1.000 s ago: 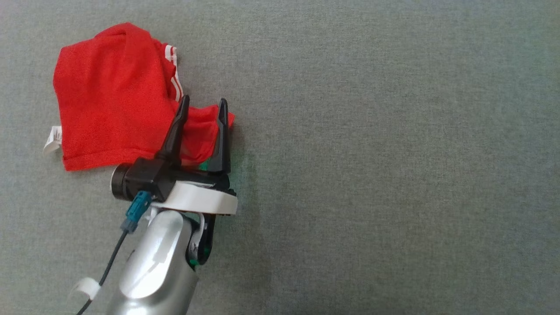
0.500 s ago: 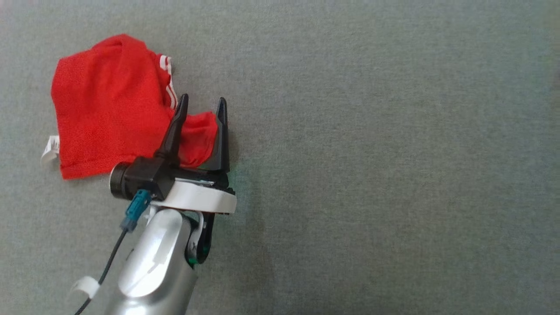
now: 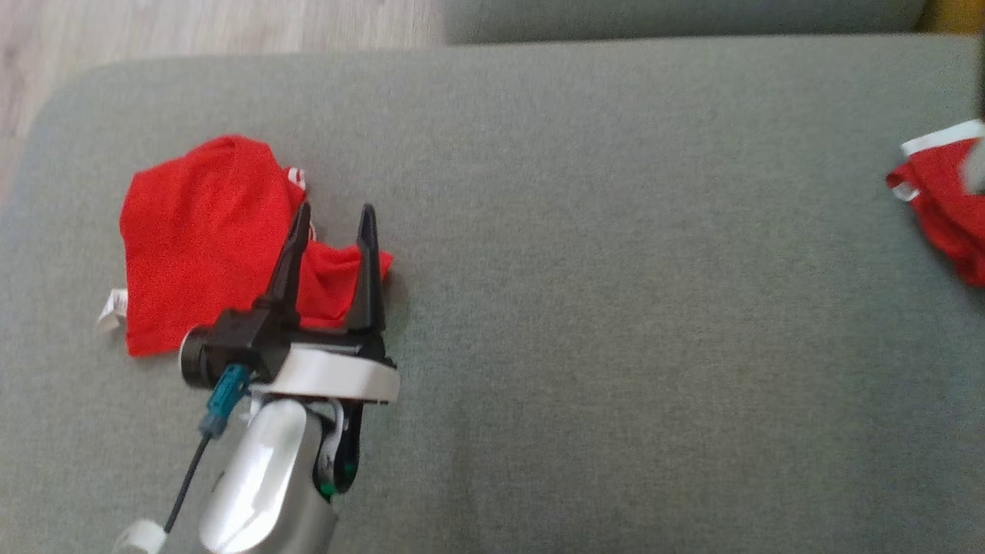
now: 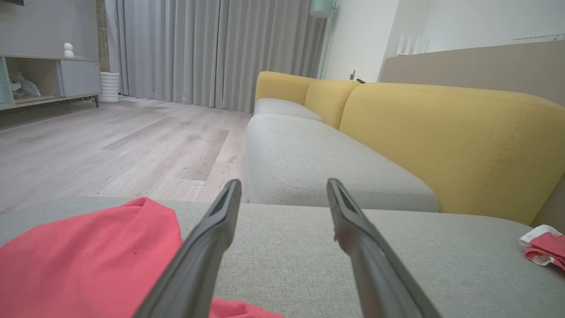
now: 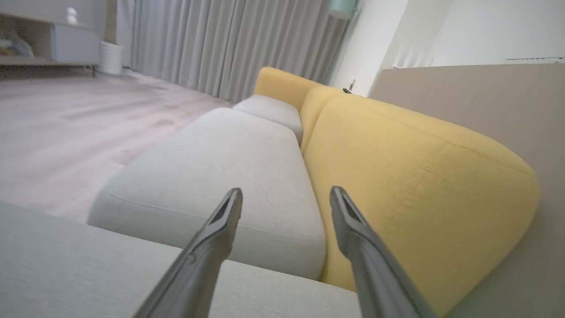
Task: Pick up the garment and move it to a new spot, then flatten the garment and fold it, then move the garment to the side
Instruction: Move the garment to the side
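On the grey cushion, left part: the red garment lies in a crumpled heap, with a bit of white striped trim showing on its upper right edge.
Garment tag: a small white tag sticks out at the heap's lower left edge, flat on the cushion.
My left gripper: wide apart, the two dark fingers pointing away from me over the garment's lower right lobe and not closed on the cloth.
Contact: from the head view I cannot tell whether my left fingers touch the fabric or hang just above it.
Left wrist view: red cloth lies under and beside one finger, and bare grey cushion shows ahead between the tips of the gripper.
My right gripper: wide apart too, with nothing between its fingers, above the grey cushion's edge and pointing toward the next seat and the yellow backrest.
Far right of the cushion: another red cloth with a white edge lies well apart from the heap, cut off by the picture's border; my left wrist camera sees it near the foot of the backrest.
Beyond the cushion: pale wooden floor and grey curtains.
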Controlling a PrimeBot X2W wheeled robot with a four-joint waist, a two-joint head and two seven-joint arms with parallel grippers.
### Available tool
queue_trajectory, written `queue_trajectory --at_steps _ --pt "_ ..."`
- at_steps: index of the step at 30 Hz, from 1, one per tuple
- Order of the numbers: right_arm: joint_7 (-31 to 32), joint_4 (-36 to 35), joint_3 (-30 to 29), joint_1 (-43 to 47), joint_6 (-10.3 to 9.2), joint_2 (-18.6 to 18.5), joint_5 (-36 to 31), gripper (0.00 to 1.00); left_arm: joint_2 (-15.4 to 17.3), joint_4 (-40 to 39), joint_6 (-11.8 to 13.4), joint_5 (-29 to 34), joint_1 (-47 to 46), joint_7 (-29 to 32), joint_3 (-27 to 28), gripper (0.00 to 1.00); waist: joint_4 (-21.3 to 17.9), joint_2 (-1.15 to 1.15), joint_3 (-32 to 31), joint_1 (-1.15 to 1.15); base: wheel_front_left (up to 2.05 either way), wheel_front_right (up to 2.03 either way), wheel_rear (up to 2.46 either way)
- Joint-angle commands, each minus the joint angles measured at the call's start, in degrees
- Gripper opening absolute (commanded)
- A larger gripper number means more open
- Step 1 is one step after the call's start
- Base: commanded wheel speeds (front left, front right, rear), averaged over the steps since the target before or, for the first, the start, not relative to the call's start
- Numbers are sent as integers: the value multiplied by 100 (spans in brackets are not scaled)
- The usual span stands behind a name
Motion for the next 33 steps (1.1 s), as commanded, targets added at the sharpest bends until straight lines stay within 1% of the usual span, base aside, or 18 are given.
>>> queue_trajectory --at_steps 1,8,11,13,18,22,24,28,33 --pt "-61 -390 -65 170 -4 146 33 100 54 -194 -21 68 -41 -46 228 100 -86 0 -269 1 0 0 0" --pt "16 -1978 -449 1185 -4 1503 172 100 54 -194 -66 121 237 -46 345 100 -169 0 -618 1 0 0 0" --pt "-91 -2386 -512 1722 -4 1936 197 100 54 -213 -75 113 367 -46 343 100 -172 0 -691 1 0 0 0" --pt "-216 -2510 -582 2087 -4 2134 261 100 54 -201 -80 106 464 -46 332 100 -169 0 -734 1 0 0 0" --pt "-492 -2634 -659 3035 -4 2352 203 100 54 -180 -73 106 725 -46 318 100 -152 0 -860 1 0 0 0" --pt "-595 -2770 -677 3655 -4 2397 200 100 54 -236 -40 97 932 -46 358 100 -160 0 -953 1 0 0 0" --pt "-616 -2815 -619 3890 -4 2401 306 100 54 -290 -14 97 1027 -46 375 100 -167 0 -981 1 0 0 0" --pt "-633 -2885 -538 4114 -4 2402 415 100 54 -368 23 92 1161 -46 392 100 -200 0 -1024 1 0 0 0" --pt "-637 -2966 -498 4145 -4 2403 443 100 54 -405 45 80 1178 -46 382 100 -217 0 -1024 1 0 0 0"
